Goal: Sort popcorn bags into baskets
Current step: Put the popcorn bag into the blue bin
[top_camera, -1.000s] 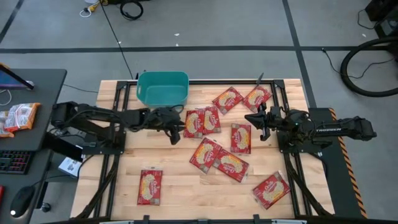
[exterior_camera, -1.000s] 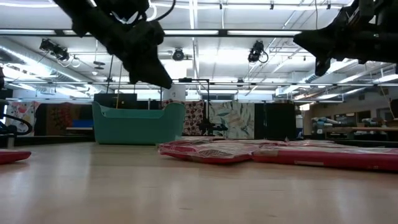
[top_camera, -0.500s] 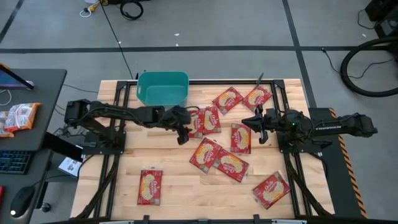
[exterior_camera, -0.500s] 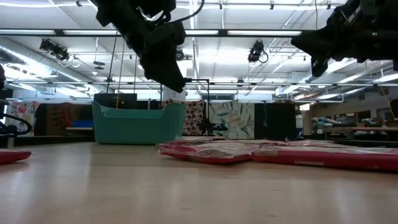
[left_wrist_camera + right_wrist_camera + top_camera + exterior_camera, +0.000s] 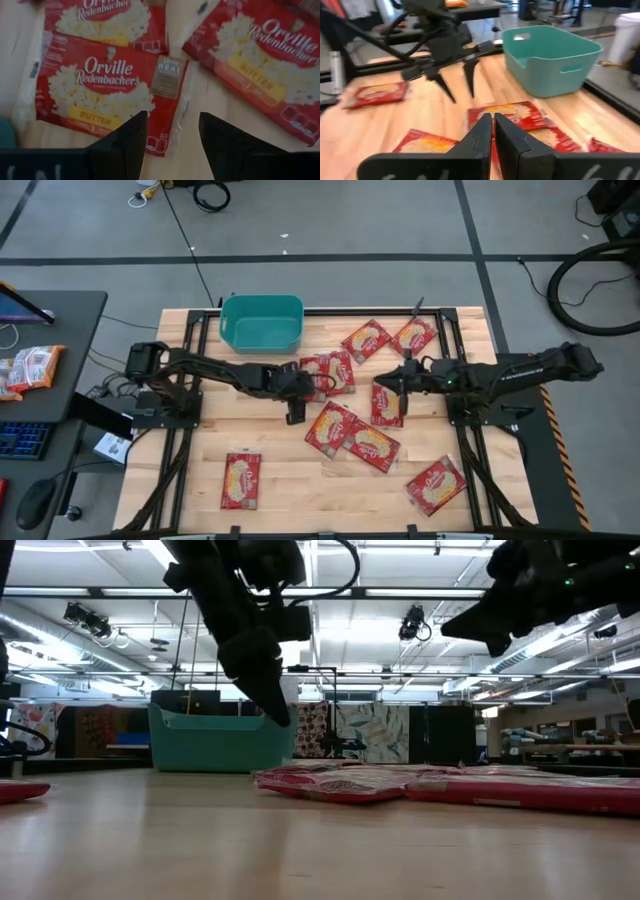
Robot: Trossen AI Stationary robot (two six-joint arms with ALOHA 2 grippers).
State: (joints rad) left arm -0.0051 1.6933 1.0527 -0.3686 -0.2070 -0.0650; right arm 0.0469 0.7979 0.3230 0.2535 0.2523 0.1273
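Several red popcorn bags lie flat on the wooden table; two overlapping ones [image 5: 322, 375] lie at mid-table and another [image 5: 387, 404] to their right. The teal basket [image 5: 262, 322] stands at the far edge, left of centre. My left gripper [image 5: 295, 408] hangs open above the table at the near edge of the overlapping pair. In the left wrist view [image 5: 172, 142] a bag's corner [image 5: 167, 100] lies below the gap between its fingers. My right gripper [image 5: 400, 398] is shut and hovers over the bag to the right. In the right wrist view [image 5: 492, 131] it is level and faces the left gripper [image 5: 455, 82].
More bags lie at the far right [image 5: 390, 338], at centre [image 5: 350, 435], near right [image 5: 436, 485] and near left [image 5: 241, 480]. A side table [image 5: 40, 370] with orange-and-white packets stands left of the work table. Bare wood lies along the near edge between the bags.
My left gripper has moved toward the table's right edge and down, from beside the basket to the near edge of the overlapping bags, tipping further downward. My right gripper has moved toward the table's left, out over the bag to the right. No bag has moved.
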